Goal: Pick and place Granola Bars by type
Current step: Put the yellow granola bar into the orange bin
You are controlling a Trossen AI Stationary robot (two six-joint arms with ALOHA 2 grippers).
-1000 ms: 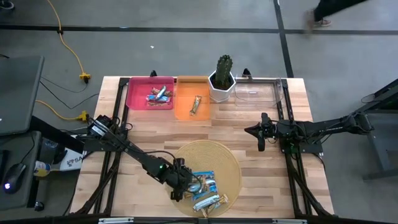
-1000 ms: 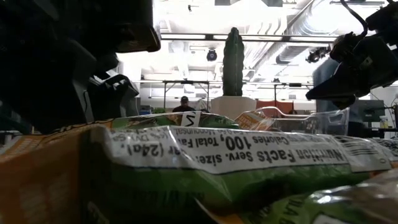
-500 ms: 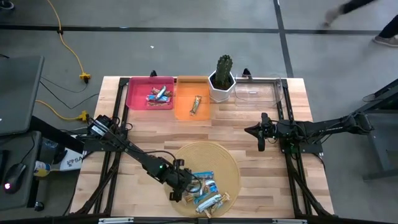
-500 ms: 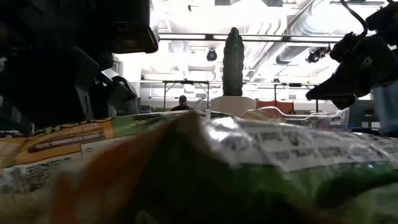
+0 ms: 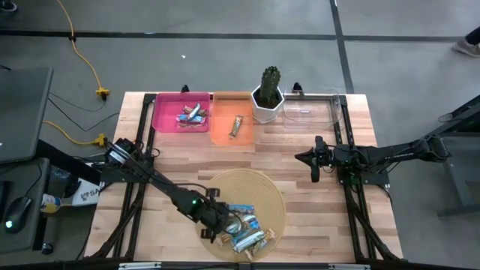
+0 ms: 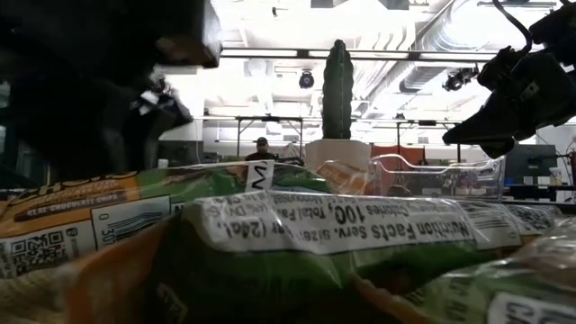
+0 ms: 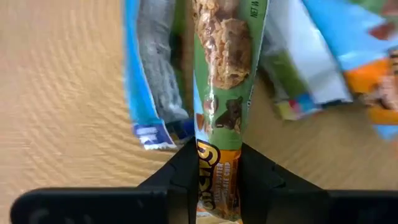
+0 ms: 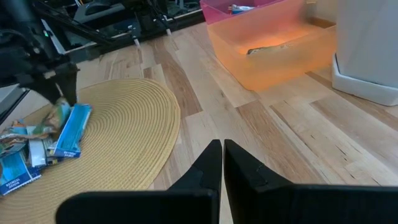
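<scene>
Bars lie heaped at the near edge of the round woven mat (image 5: 247,210), a jumble of blue-and-white and green wrappers (image 5: 247,229), and the left claw (image 5: 212,230) is down among them at the pile's left side. Seen from its own wrist, its two dark fingers (image 7: 181,177) are pressed against either side of one green-and-orange granola bar (image 7: 222,93), the wrapper pinched between them and running away from the claw across the mat, with a blue-and-white bar (image 7: 149,74) just beside it and more wrappers crowding the other side. From counter level the wrappers (image 6: 342,234) fill the foreground, printing upside down. At the back of the counter (image 5: 315,195) a pink bin (image 5: 166,112) holds a few blue-red-white bars, an orange bin (image 5: 223,129) touching it holds a single tan bar (image 5: 237,126), then comes the cactus (image 5: 269,82) in its white pot, and a clear bin (image 5: 311,109). The right claw (image 5: 314,166) hangs above bare counter on the right, well apart from the mat, its fingers (image 8: 208,165) all but closed on nothing.
</scene>
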